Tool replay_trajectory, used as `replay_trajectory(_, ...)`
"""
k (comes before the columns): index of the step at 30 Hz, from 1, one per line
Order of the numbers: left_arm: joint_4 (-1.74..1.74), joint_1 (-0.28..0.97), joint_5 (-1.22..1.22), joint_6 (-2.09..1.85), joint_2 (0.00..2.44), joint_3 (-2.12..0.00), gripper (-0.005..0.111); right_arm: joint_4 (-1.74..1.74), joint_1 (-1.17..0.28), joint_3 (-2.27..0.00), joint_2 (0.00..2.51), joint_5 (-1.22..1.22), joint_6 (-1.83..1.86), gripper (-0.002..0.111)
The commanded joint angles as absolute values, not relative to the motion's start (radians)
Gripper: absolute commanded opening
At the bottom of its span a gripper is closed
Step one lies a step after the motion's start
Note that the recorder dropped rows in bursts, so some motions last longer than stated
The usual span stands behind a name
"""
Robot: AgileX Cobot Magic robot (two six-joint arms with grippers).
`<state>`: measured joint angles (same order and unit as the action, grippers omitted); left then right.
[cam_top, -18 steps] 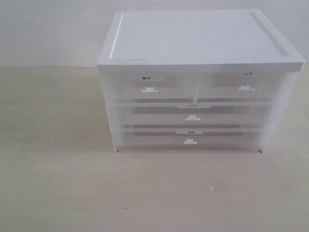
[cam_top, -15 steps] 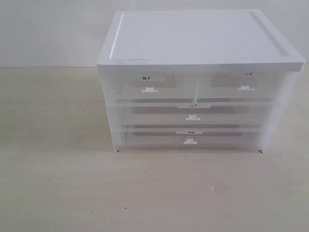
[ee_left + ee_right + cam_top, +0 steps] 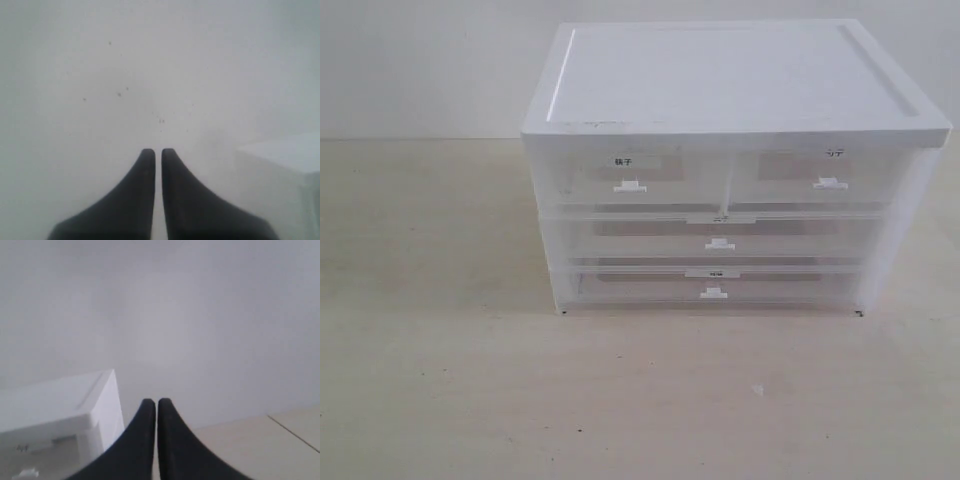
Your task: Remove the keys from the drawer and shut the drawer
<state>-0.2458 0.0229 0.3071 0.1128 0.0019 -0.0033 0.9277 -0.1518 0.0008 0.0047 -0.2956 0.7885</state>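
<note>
The drawer (image 3: 820, 175) is the top right half-width one of a white cabinet (image 3: 730, 80), with a faint grey label and a small tab handle (image 3: 830, 183). Its front sits flush with the cabinet front. The keys are hidden. Neither arm shows in the exterior view. My left gripper (image 3: 155, 151) is shut and empty, facing a pale wall, with a corner of the cabinet (image 3: 290, 155) off to one side. My right gripper (image 3: 151, 401) is also shut and empty, beside the cabinet's top corner (image 3: 60, 400), where the drawer's faint label (image 3: 21, 447) just shows.
The top left half-width drawer (image 3: 630, 172) carries bold black characters. Two full-width drawers (image 3: 720, 240) lie below it, all with fronts flush. The cabinet stands on a light wooden table (image 3: 620, 400) against a pale wall (image 3: 420, 60).
</note>
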Motion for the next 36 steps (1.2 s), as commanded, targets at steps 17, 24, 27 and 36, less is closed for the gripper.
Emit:
replay_trajectory(17,-0.252,0.021,0.619,0.429,0.004,0.0,0.004,0.603,-0.15,-0.008,0.0,-0.366,0.377,0.0)
replay_trajectory(24,-0.578,0.021,0.643,0.724,0.211,-0.233,0.004,0.049,-0.15,-0.264,0.157,-0.303,-0.125,0.0)
replay_trajectory(27,-0.901,0.021,0.75,0.853,0.381,-0.311,0.004,-0.137,-0.15,-0.385,0.377,-0.197,-0.267,0.0)
replay_trajectory(36,-1.057,0.025,1.16,0.494,1.014,-0.311,0.005,-0.471,-0.15,-0.396,0.999,-0.533,-0.493,0.0)
